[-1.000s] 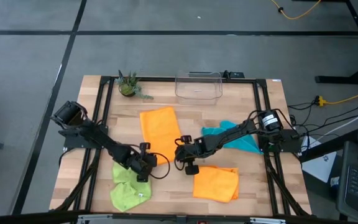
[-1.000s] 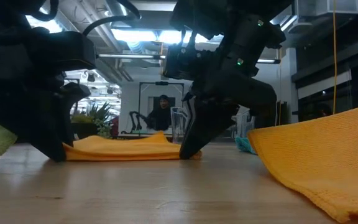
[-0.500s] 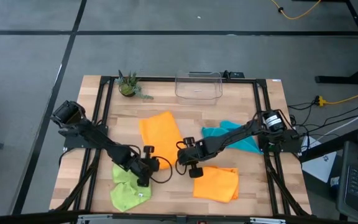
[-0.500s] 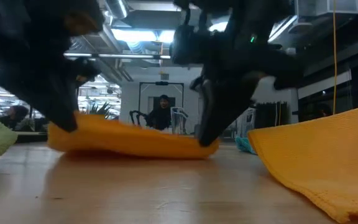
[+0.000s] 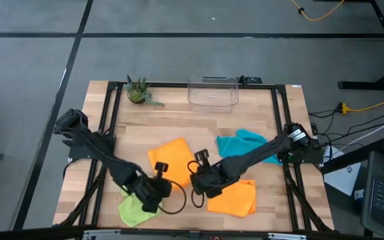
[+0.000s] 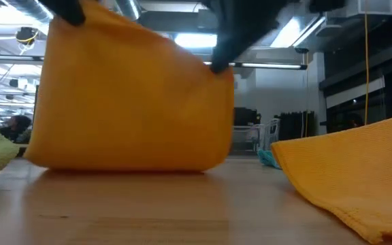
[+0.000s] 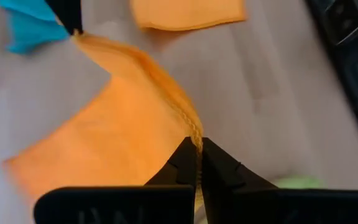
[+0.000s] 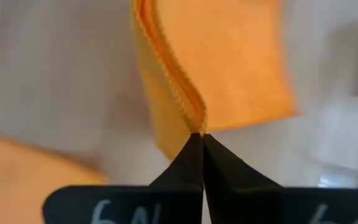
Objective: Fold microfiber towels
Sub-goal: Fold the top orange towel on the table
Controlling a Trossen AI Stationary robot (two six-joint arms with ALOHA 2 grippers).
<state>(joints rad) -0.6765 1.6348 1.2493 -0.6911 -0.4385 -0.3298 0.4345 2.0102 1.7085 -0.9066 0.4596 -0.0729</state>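
The orange towel [image 5: 169, 155] has been lifted and pulled toward the table's front edge, its near corners pinched by the left gripper [image 5: 153, 189] and right gripper [image 5: 199, 179], so one thin corner could slip out and spoil the fold.

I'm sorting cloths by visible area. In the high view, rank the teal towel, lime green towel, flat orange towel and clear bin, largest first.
1. Flat orange towel
2. Clear bin
3. Teal towel, which the right arm partly hides
4. Lime green towel, bunched and partly under the left arm
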